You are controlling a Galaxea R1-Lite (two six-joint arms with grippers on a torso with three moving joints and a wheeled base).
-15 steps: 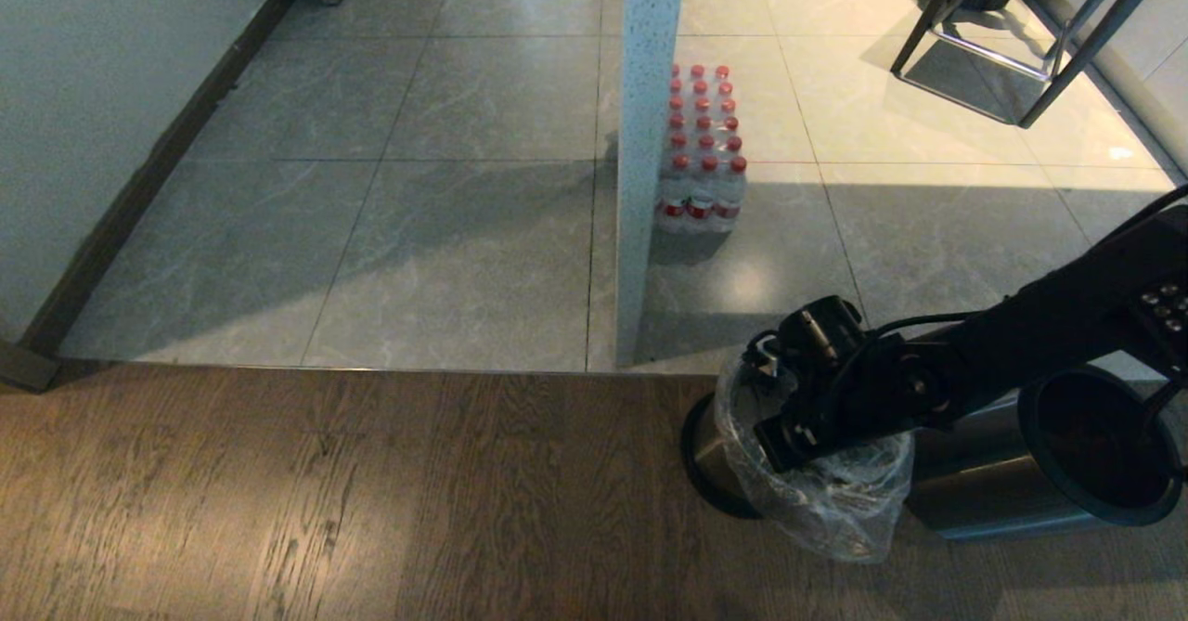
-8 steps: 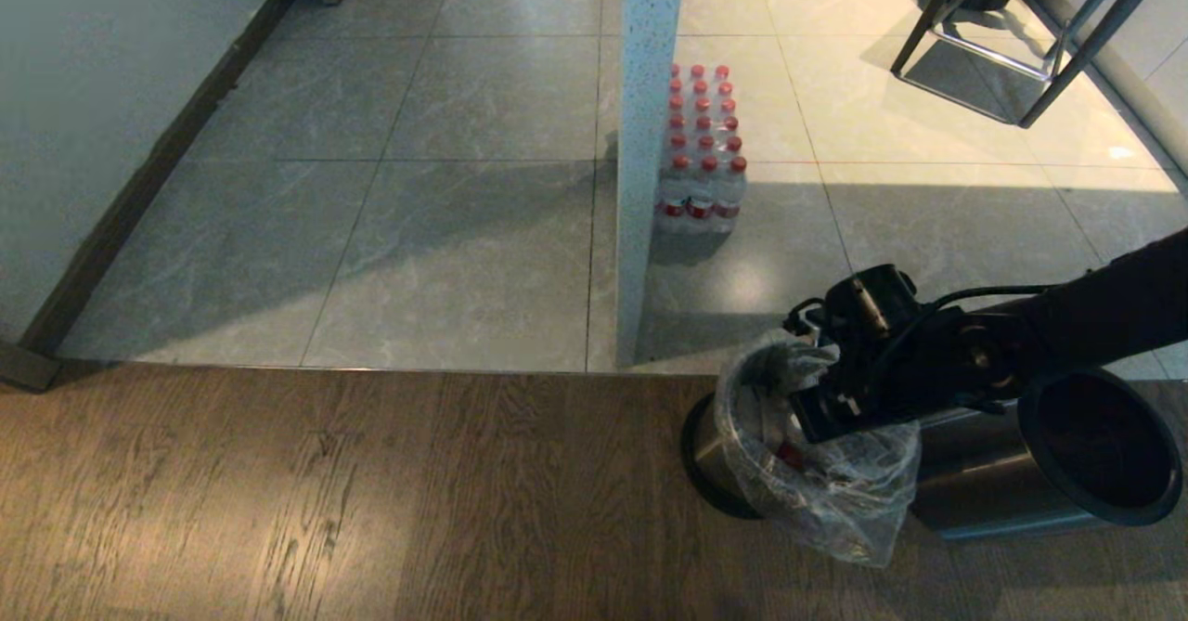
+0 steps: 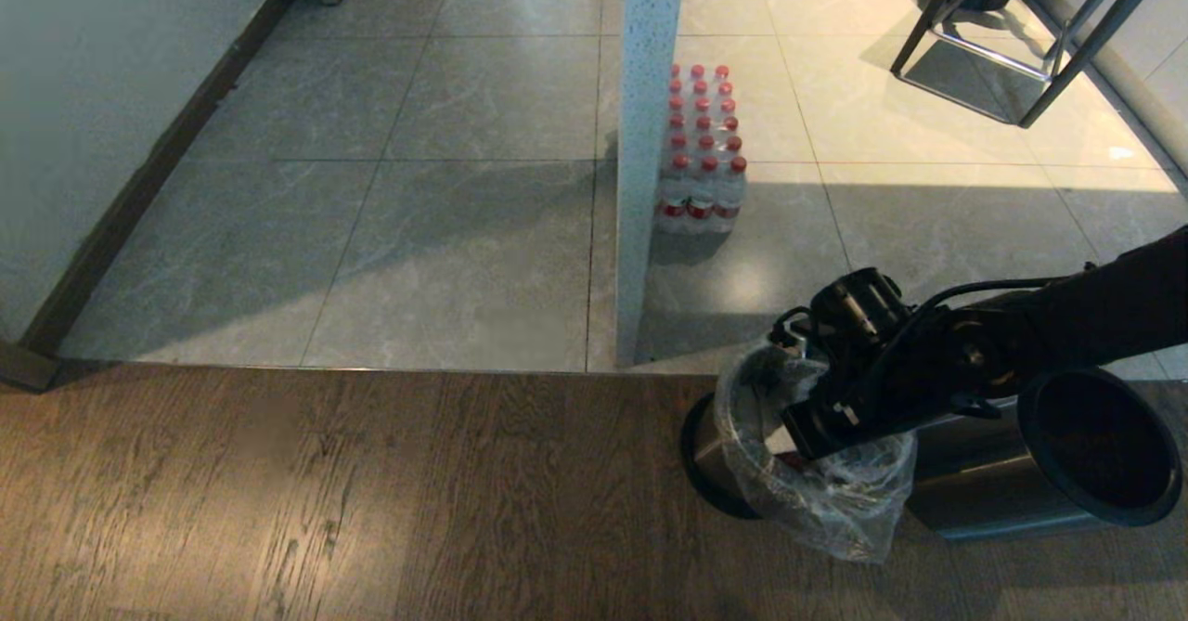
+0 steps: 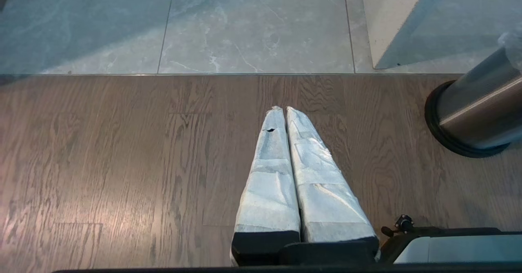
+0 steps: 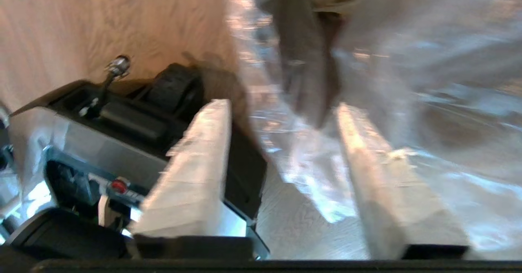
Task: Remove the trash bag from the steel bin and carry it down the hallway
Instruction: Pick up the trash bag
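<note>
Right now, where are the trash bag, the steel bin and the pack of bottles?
trash bag (image 3: 840,510): head view, crinkled plastic hanging over the rim.
steel bin (image 3: 974,482): head view, brushed side wall.
pack of bottles (image 3: 701,152): head view, red caps on top.

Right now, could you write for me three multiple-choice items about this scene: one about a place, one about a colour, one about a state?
1. Where does the pack of bottles stand?
A. on the wood floor
B. on the grey tiles, beside the white pillar
C. inside a bin

2. What colour are the bottle caps?
A. red
B. blue
C. green

3. How are the right gripper fingers?
A. pressed together
B. closed on a bottle
C. apart, with the clear trash bag between them

Answers:
1 B: the head view shows the pack on the tiles against the pillar.
2 A: every cap shows red.
3 C: the right wrist view shows a gap between the fingers with crinkled plastic in it.
</note>
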